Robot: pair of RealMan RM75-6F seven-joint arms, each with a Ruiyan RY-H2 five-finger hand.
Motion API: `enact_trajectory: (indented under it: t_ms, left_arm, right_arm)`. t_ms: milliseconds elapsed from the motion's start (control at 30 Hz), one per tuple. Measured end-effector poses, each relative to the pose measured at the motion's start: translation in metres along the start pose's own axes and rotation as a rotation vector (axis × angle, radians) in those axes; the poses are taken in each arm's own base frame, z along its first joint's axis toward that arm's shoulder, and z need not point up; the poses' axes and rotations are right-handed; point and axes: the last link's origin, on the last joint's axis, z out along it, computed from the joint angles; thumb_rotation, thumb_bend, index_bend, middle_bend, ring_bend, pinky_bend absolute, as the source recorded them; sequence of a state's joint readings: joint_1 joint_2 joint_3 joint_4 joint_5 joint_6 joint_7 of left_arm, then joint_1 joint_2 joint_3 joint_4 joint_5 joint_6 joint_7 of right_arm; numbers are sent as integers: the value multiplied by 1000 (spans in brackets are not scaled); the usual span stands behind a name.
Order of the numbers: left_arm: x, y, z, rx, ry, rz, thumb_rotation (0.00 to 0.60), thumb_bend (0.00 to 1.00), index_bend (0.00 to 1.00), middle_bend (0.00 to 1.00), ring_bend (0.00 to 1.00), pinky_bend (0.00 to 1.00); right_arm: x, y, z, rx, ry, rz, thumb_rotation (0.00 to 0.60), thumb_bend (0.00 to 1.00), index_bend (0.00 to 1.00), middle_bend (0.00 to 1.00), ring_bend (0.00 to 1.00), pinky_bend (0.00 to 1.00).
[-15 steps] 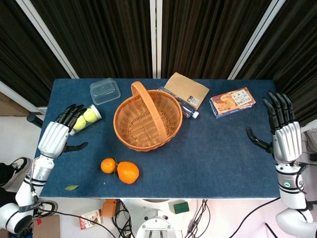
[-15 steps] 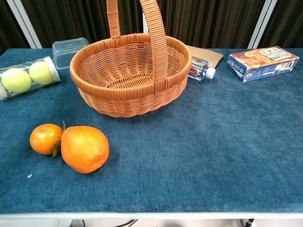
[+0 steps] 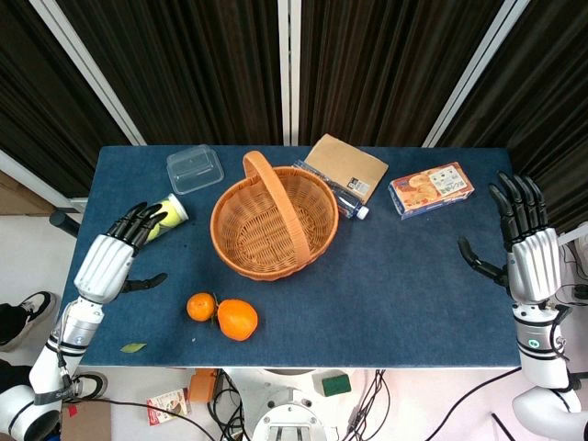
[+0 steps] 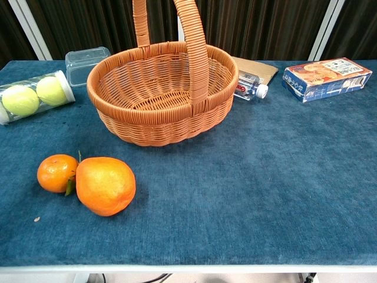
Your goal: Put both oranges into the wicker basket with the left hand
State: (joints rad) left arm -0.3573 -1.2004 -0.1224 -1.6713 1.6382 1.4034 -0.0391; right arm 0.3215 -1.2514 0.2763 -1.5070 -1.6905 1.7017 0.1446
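Observation:
Two oranges lie side by side near the table's front left: a small orange (image 3: 200, 306) (image 4: 56, 173) and a larger orange (image 3: 238, 319) (image 4: 105, 185) touching it. The wicker basket (image 3: 273, 225) (image 4: 162, 91) stands behind them, empty, its handle upright. My left hand (image 3: 112, 257) hovers open over the table's left edge, to the left of the oranges, fingers spread. My right hand (image 3: 527, 248) is open at the table's right edge, far from the fruit. Neither hand shows in the chest view.
A tube of tennis balls (image 3: 165, 217) (image 4: 32, 94) lies just beyond my left hand. A clear plastic box (image 3: 195, 168), a brown packet (image 3: 347, 165), a water bottle (image 3: 347, 199) and a snack box (image 3: 431, 189) sit along the back. A leaf (image 3: 133, 347) lies at the front left.
My left hand has shifted a little toward the front of the table, nearer the oranges. Oranges, basket and right hand have not moved.

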Motion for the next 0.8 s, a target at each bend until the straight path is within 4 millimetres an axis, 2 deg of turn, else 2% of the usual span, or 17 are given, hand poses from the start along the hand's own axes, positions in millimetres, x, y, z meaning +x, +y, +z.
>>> enact_trajectory:
  t_ms: [167,400,567,800]
  left_arm:
    - [-3,13,-10,-51,-22,54,600,39,126,112,62,261]
    - [-18,32,-29,-177,-97,203,600,40,161,143,88,290]
    - [-41,53,-39,-303,-188,267,600,41,165,147,88,290]
    - [-77,75,-36,-415,-328,246,600,43,169,147,88,289]
  right_arm:
    - [5,2,0,4,-9,-27,600,316,0,0,0,0]
    - [24,13,-3,-37,33,-47,600,316,0,0,0,0]
    - [31,21,-8,-71,52,-30,600,322,0,0,0,0]
    - [35,24,-14,-92,45,-34,600,321,0,0,0,0]
